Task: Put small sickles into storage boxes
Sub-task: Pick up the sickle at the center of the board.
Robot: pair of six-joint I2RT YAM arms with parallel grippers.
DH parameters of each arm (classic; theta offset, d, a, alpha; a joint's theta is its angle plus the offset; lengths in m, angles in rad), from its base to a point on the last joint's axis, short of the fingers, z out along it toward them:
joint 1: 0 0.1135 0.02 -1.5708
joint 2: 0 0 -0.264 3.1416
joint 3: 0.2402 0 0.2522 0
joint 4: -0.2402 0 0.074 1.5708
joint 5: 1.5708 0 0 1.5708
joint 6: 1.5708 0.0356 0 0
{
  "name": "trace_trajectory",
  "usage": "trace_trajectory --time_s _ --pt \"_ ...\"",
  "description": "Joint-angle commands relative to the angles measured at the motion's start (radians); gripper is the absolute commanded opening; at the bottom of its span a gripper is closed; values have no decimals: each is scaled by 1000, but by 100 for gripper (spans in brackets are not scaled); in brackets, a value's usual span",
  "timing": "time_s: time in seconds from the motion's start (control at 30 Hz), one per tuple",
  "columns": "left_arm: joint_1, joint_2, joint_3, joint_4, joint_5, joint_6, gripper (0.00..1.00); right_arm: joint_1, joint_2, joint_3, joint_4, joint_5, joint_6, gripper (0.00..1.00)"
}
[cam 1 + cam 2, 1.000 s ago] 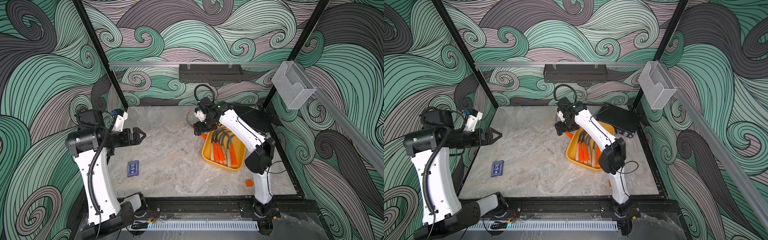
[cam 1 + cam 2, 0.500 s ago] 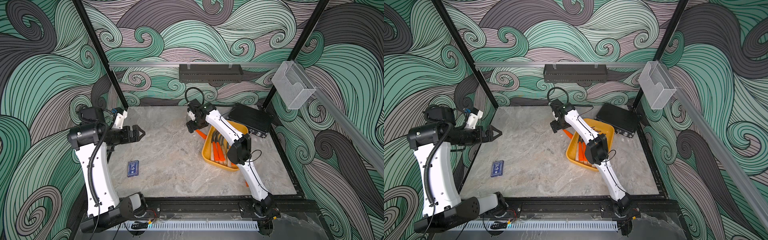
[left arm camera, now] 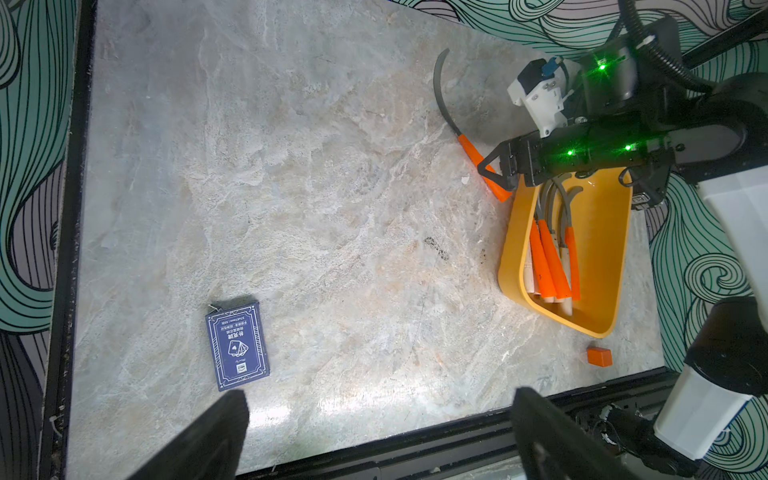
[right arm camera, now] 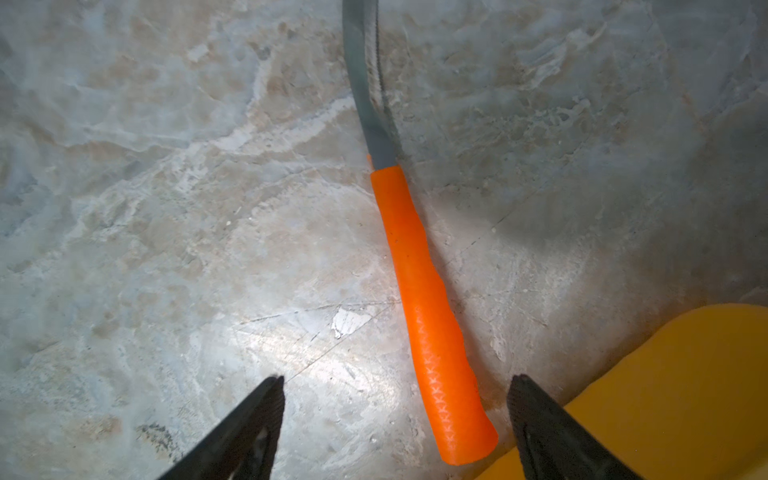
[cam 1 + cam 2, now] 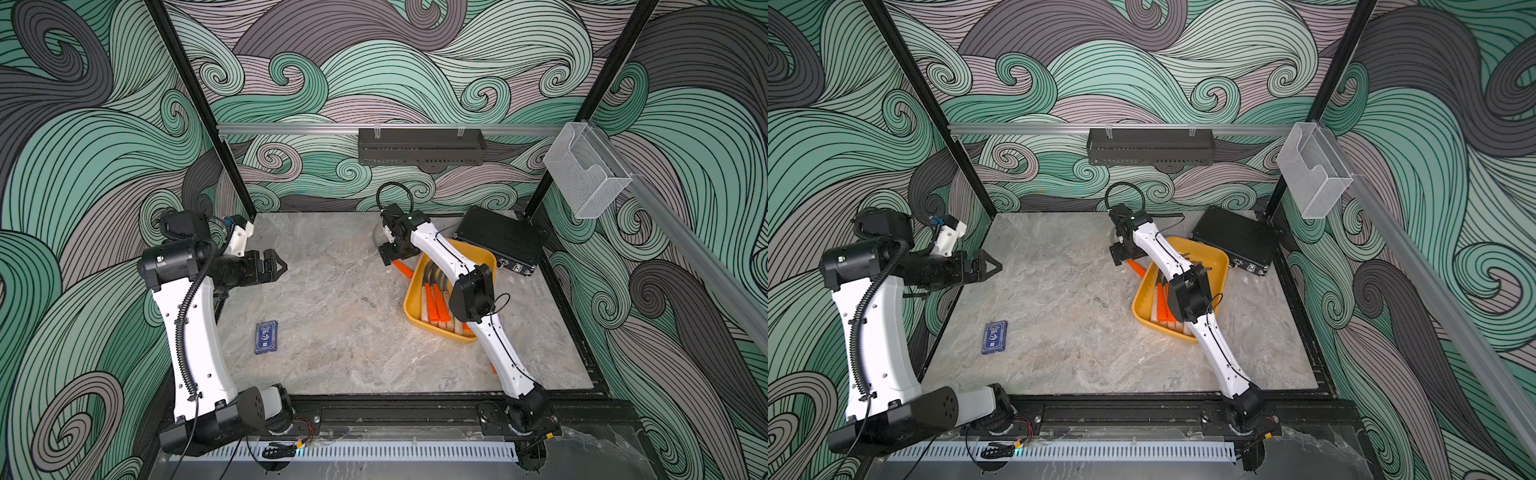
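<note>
Beside the yellow tray (image 4: 665,395), I see my right gripper (image 4: 395,377) poised jaws apart over a loose orange-handled sickle (image 4: 428,311) (my left gripper (image 3: 380,401), open wider, holds nothing).

A blue playing-card box (image 5: 266,337) is lying flat and face up on the marble tabletop (image 5: 332,316), well apart from everything else, and is showing in both top views. A small orange cube (image 3: 599,357) is sitting on the marble close to the table's front edge. A black ribbed case (image 5: 500,239) is resting in the far right corner. A black perforated shelf (image 5: 420,146) is hanging from the aluminium rail (image 5: 291,129) on the wave-patterned back wall, and a white wire-mesh bin (image 5: 584,170) is hanging on the side rail.
</note>
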Motion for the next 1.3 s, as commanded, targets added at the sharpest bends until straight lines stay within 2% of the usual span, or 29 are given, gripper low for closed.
trace_trajectory --time_s 0.0,0.47,1.0,1.27 --pt "6 6 7 -22 -11 15 99 -15 18 11 16 -6 18 86" --pt "5 4 -12 -21 -20 27 98 -33 45 -28 22 -127 9 84" --pt "6 10 -19 -15 -26 36 98 -5 67 -46 -19 -114 -25 84" --pt "7 5 -24 -19 -29 36 99 15 53 -74 -43 -126 -32 79"
